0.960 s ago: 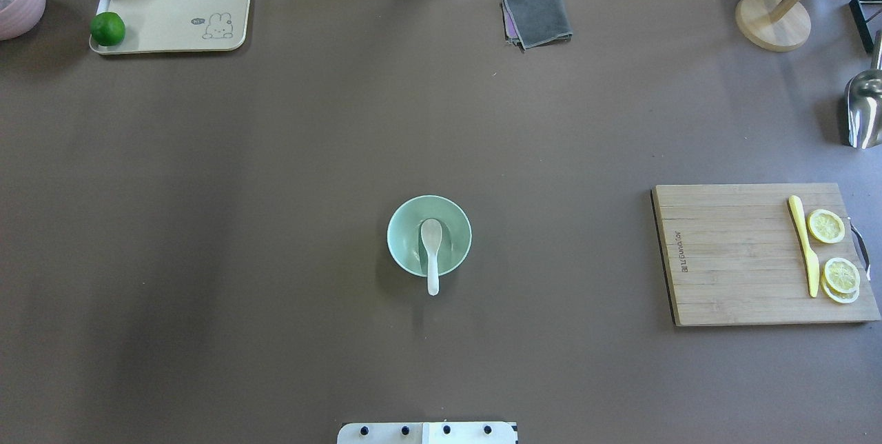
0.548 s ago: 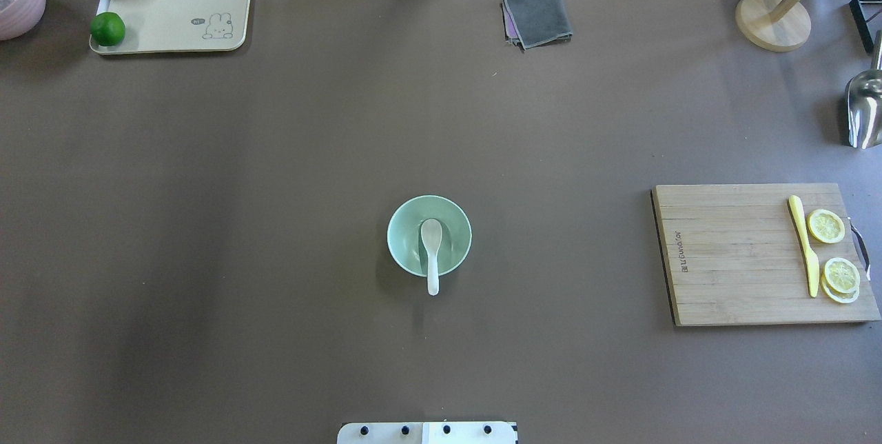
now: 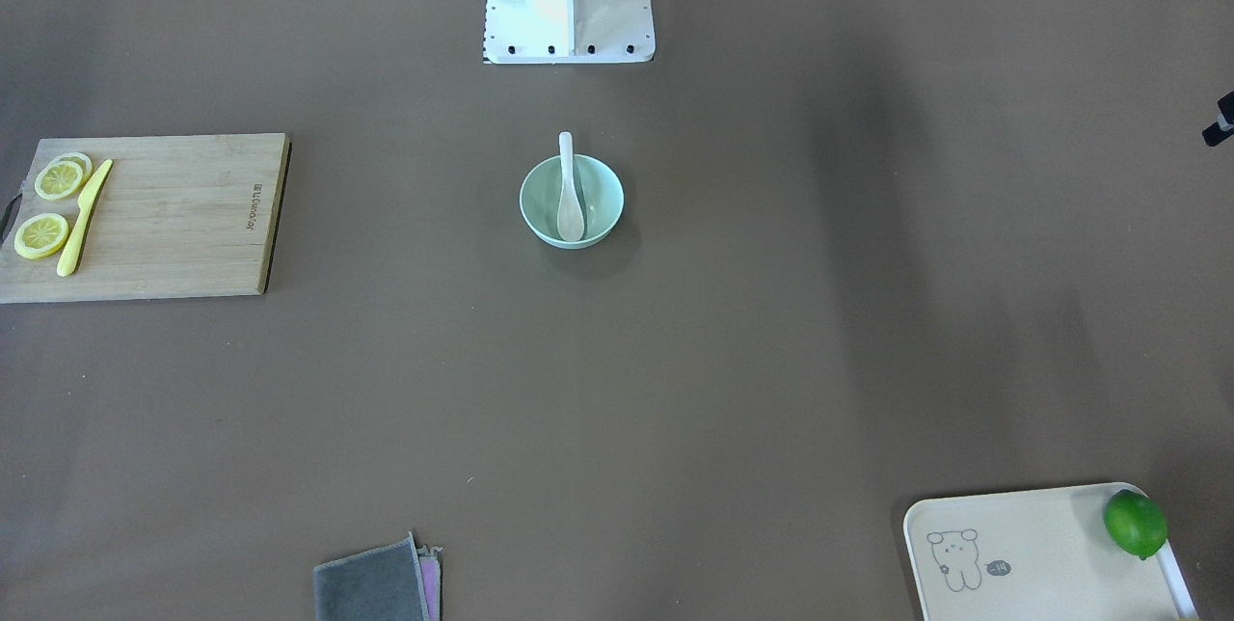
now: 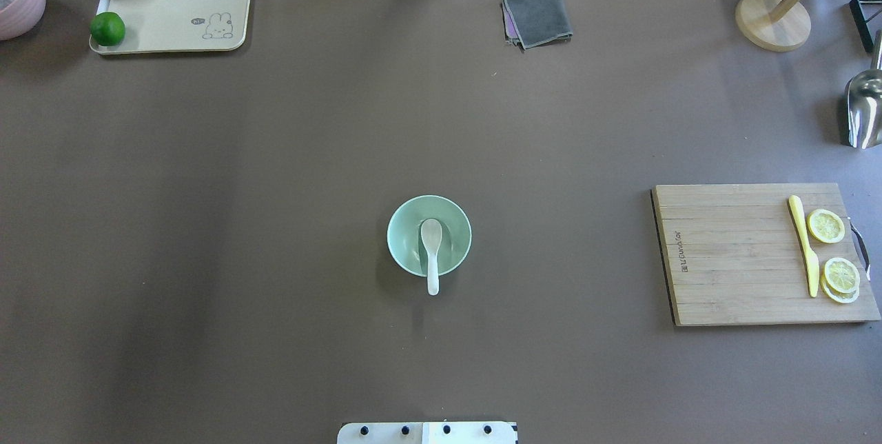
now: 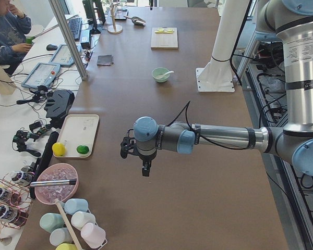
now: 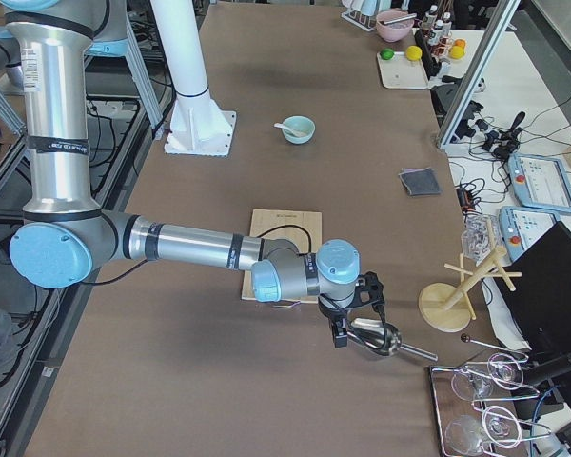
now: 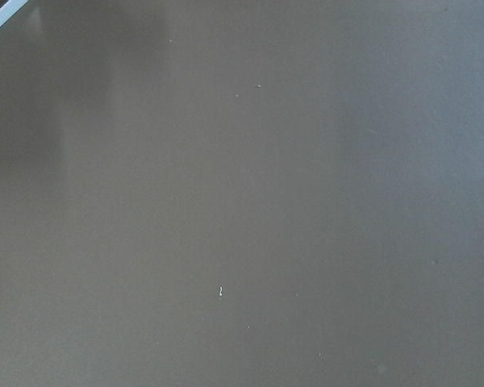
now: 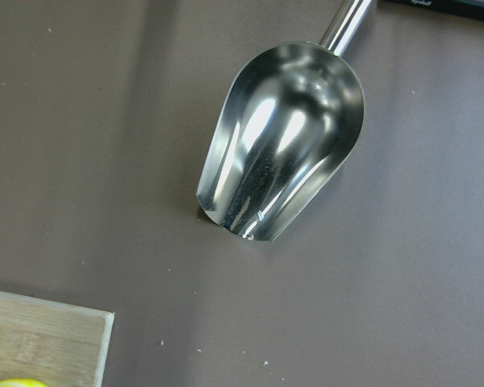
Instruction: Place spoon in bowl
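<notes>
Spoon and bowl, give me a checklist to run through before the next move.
1. Spoon scoop inside the bowl: ok.
2. Spoon fully contained: not ok, its handle leans on the rim and pokes out toward the robot.
3. Bowl upright: ok.
4. Left claw clear of the bowl: ok, far from it.
5. Right claw clear of the bowl: ok, it hangs over the metal scoop.
6. Claws open or shut: cannot tell; they show only in the side views.
</notes>
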